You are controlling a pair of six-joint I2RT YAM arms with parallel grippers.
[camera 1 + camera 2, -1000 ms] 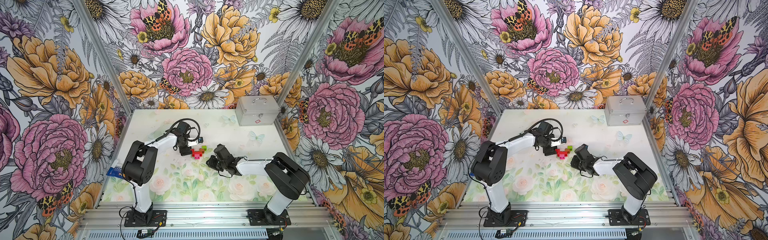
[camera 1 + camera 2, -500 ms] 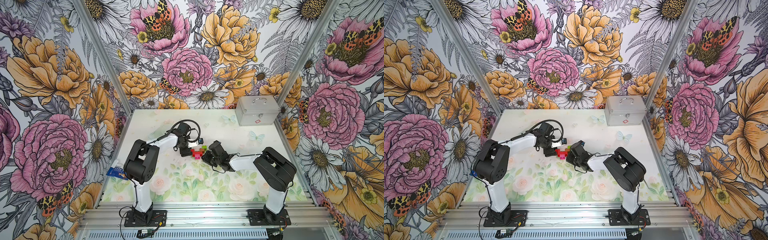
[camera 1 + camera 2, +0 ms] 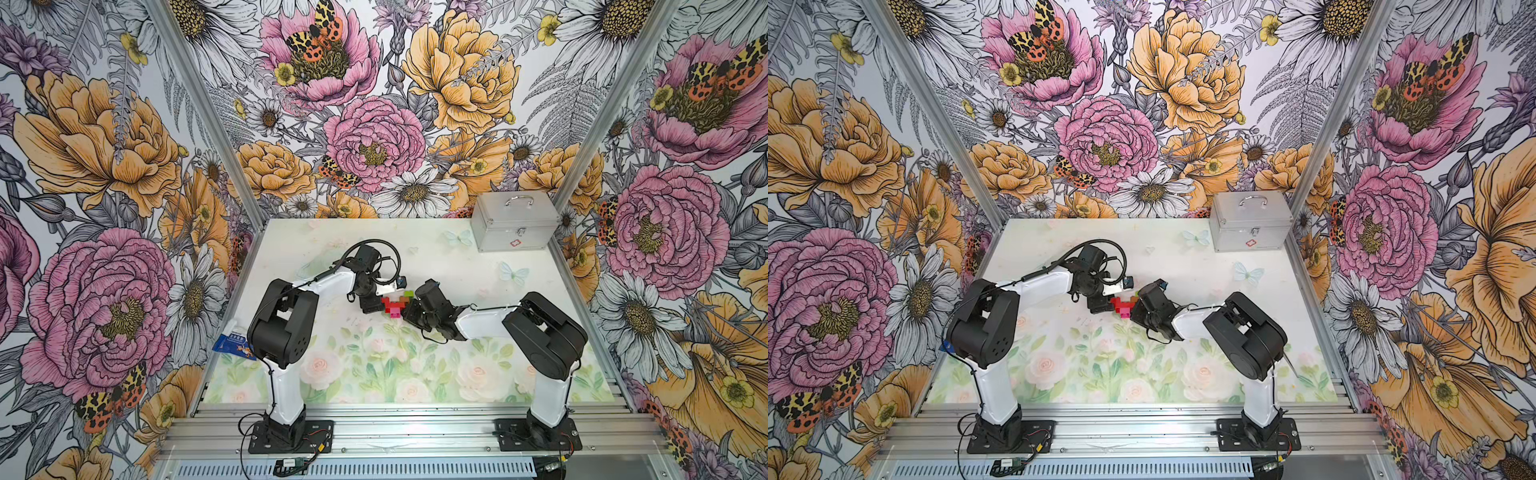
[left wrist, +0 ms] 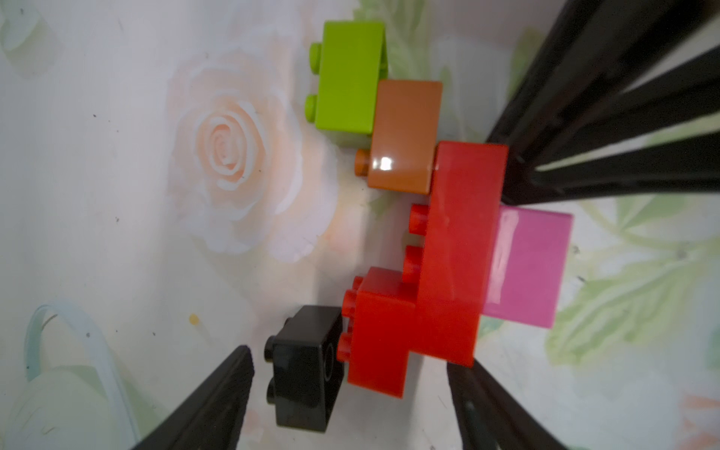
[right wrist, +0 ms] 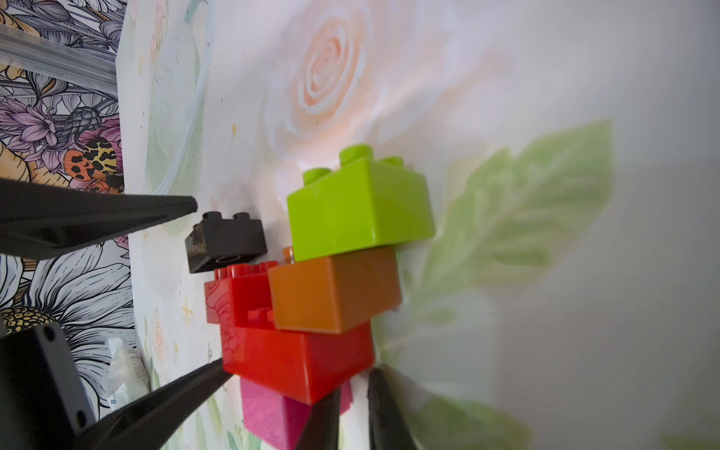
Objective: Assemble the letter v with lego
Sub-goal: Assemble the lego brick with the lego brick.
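Since the frame a second earlier the right arm has swung in across the table (image 3: 457, 257), and the right gripper (image 5: 355, 385) now stands at the point of the letter v (image 3: 394, 304); the left arm has hardly shifted. The figure lies flat near the middle of the table, between the two wrists in both top views. In the left wrist view the lime-green brick (image 4: 348, 78) sits on the brown brick (image 4: 405, 136), and that one on the long red brick (image 4: 459, 253), with the pink brick (image 4: 530, 269) as the point and the square red brick (image 4: 382, 335) starting the other arm. The black brick (image 4: 307, 370) rests against that brick's studs but askew, so it does not look pressed home. The right gripper's fingers are slightly apart, their tips against the long red brick just beside the pink one. The left gripper (image 4: 348, 360) is spread wide, one finger outside the black brick, the other at the long red brick's end. The step in hand seems to be the last one — seating the black tip. The next move would call for the left fingers to close squarely along the studs' line, with the right tips bracing so the figure neither slides nor twists.
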